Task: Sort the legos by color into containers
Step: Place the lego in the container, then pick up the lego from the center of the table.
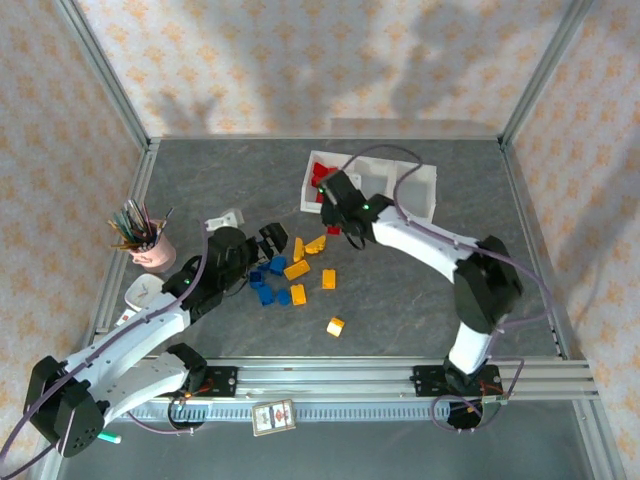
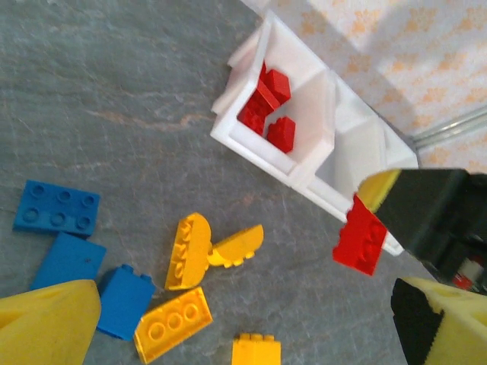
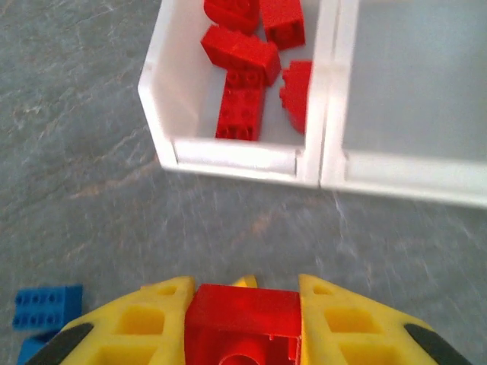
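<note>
The white three-bin tray point(image 1: 418, 190) stands at the back of the table. Its left bin point(image 3: 186, 91) holds several red legos point(image 3: 242, 57); the middle bin point(image 3: 411, 84) looks bare. My right gripper point(image 3: 243, 304) is shut on a red lego point(image 3: 243, 315) just in front of the left bin, above the table; that held red lego point(image 2: 360, 236) also hangs near the tray corner in the left wrist view. My left gripper point(image 2: 247, 319) is open over loose orange legos point(image 2: 186, 251) and blue legos point(image 2: 57, 209), holding nothing. In the top view these orange legos point(image 1: 297, 268) and blue legos point(image 1: 265, 290) lie mid-table.
A pink cup of pens point(image 1: 150, 248) stands at the left, with small white objects point(image 1: 226, 218) nearby. One orange lego point(image 1: 335, 326) lies alone toward the front. A rail point(image 1: 400, 378) runs along the near edge, with a card point(image 1: 273, 417) in front of it.
</note>
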Controlling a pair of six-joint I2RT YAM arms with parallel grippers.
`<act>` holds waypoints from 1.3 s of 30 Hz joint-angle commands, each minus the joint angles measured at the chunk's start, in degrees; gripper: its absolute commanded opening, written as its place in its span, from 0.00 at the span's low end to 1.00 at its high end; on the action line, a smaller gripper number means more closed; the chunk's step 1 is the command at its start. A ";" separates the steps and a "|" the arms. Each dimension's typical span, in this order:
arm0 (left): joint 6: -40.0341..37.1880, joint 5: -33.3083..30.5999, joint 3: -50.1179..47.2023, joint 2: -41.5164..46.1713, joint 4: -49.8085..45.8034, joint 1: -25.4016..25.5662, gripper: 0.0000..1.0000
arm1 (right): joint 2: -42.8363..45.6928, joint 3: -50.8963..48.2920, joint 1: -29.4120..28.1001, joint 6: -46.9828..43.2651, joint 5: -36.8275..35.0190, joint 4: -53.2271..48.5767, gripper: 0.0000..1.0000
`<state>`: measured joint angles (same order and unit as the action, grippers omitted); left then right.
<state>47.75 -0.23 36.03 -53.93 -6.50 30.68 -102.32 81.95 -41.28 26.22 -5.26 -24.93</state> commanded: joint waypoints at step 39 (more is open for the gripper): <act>-3.66 9.02 3.70 -0.91 -0.93 -5.12 0.99 | 1.58 3.38 3.58 -9.22 3.69 -1.42 0.73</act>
<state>43.59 7.27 40.03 -56.53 -4.82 25.12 -104.88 90.63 -36.12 14.37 -1.83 -25.26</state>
